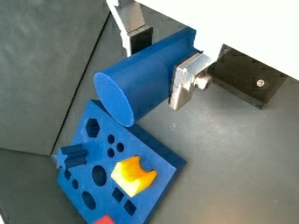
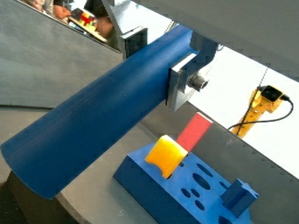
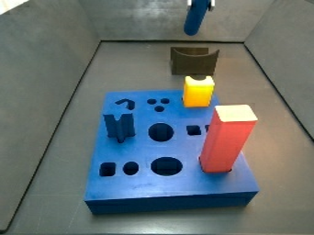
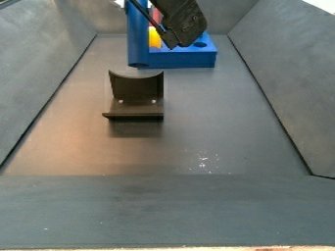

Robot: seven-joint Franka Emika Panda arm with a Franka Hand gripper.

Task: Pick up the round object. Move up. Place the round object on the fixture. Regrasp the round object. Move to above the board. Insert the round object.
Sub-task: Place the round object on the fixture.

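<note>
One peg clamped by gripper at its end, above fixture; tilted in the air.

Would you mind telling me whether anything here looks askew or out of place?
Nothing stands out. The gripper holds the round object in the air, near the fixture; the board lies flat.
</note>
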